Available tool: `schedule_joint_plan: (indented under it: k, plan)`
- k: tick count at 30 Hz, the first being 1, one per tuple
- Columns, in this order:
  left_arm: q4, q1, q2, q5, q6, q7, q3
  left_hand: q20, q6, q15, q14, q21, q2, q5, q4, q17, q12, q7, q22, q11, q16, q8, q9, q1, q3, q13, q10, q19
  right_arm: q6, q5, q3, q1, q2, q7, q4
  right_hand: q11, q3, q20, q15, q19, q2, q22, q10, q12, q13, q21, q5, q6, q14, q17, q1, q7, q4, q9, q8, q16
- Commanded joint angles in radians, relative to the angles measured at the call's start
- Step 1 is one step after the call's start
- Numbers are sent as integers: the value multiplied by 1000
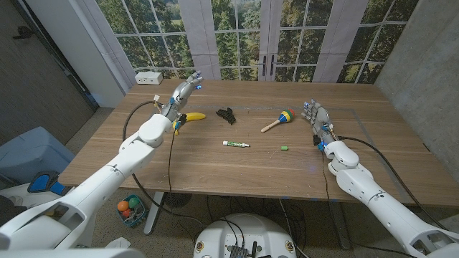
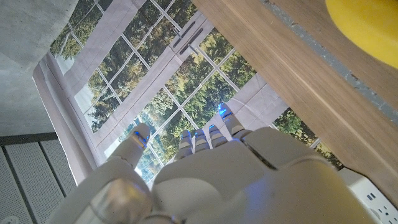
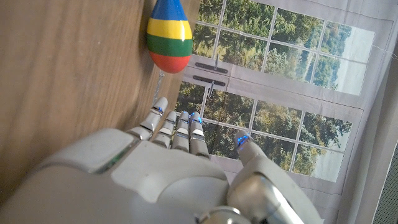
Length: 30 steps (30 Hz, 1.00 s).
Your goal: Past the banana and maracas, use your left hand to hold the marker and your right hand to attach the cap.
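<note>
A white marker with green ends [image 1: 235, 144] lies on the table near the middle, and its small green cap [image 1: 284, 148] lies apart to its right. Beyond them are a yellow banana [image 1: 192, 116] and a striped maraca [image 1: 278, 120]; the banana [image 2: 367, 28] and the maraca's head [image 3: 169, 38] also show in the wrist views. My left hand [image 1: 181, 92] hovers at the far left, just behind the banana, fingers stretched and empty. My right hand [image 1: 316, 117] stands at the right, beside the maraca, fingers apart and holding nothing. Both hands [image 2: 211, 174] [image 3: 168, 168] point toward the windows.
A black ridged object [image 1: 226, 113] lies between the banana and the maraca. A white power strip [image 1: 148, 77] sits at the far left corner. Black cables hang along my left arm. The wooden table [image 1: 215, 168] has bare surface in front of the marker.
</note>
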<state>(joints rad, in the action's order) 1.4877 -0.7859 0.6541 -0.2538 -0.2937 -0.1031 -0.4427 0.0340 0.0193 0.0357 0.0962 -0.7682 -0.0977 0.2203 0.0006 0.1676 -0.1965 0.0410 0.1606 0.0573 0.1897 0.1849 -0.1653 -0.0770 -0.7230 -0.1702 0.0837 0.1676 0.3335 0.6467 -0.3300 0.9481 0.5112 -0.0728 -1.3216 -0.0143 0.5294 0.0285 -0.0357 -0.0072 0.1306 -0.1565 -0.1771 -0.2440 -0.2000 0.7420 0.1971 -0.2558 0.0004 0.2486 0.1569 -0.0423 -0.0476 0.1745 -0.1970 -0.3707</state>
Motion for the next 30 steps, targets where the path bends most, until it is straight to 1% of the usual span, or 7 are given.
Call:
schedule_joint_plan:
  k: [1, 6, 16, 20, 23, 27, 30]
  plan:
    - [93, -9, 48, 129, 52, -32, -15, 8, -10, 29, -11, 7, -45, -3, -9, 1, -4, 7, 3, 6, 6, 6, -4, -15, -2, -3, -9, 26, 25, 9, 15, 33, 2, -7, -20, -2, -4, 80, -15, 8, 29, -5, -7, -3, -3, -8, -3, -8, 5, 1, 1, -4, 1, 4, -2, -7]
    - [119, -8, 64, 165, 74, -24, -25, 10, -10, 32, -14, 10, -52, -4, -12, 2, -3, 9, 3, 7, 5, 4, -4, -18, -3, -3, -13, 18, 35, 3, 21, 51, 7, -17, -35, -2, -5, 78, -16, 13, 30, -5, -9, -3, -4, -11, -3, -10, 5, 2, 2, -5, 3, 4, -2, -7]
    - [173, -3, 109, 263, 110, -11, -43, 11, -11, 35, -18, 18, -47, -6, -28, 0, -1, 11, 3, 9, 2, 2, -4, -26, 0, -3, -16, 12, 52, 0, 31, 80, 7, -36, -62, 0, -6, 77, -14, 21, 31, -5, -10, -1, -4, -16, -4, -11, 6, 2, 4, -5, 6, 4, -1, -7]
    - [189, 2, 124, 330, 118, -23, -54, 8, -12, 35, -20, 21, -47, -7, -33, 0, 0, 11, 3, 10, 2, 1, -4, -29, 1, -3, -18, 9, 56, -4, 32, 89, 4, -48, -70, 0, -7, 76, -15, 25, 32, -5, -12, -1, -4, -18, -4, -12, 7, 2, 5, -3, 7, 4, -1, -8]
    - [194, 11, 132, 358, 116, -11, -62, 2, -18, 35, -26, 23, -49, -9, -40, 0, -1, 11, 4, 14, 3, 2, -5, -33, 4, -3, -26, -4, 57, -10, 32, 95, 4, -57, -76, 0, -6, 75, -15, 27, 34, -5, -13, -1, -4, -20, -4, -13, 7, 2, 6, -4, 8, 4, -1, -8]
    - [202, 19, 138, 376, 118, 8, -68, -4, -22, 35, -32, 26, -50, -10, -45, 1, -1, 10, 4, 16, 3, 3, -5, -36, 7, -3, -31, -11, 60, -11, 35, 104, 0, -68, -84, 0, -7, 74, -15, 31, 35, -5, -14, 0, -4, -22, -4, -14, 7, 2, 6, -3, 9, 4, 0, -8]
    - [208, 23, 140, 387, 121, 16, -69, -5, -32, 33, -37, 29, -54, -11, -49, 1, -3, 7, 4, 12, 4, 6, -6, -39, 7, -3, -41, -16, 72, -10, 37, 111, -5, -69, -84, 0, -7, 74, -16, 33, 36, -5, -15, 0, -4, -24, -4, -15, 8, 3, 7, -2, 9, 4, 0, -8]
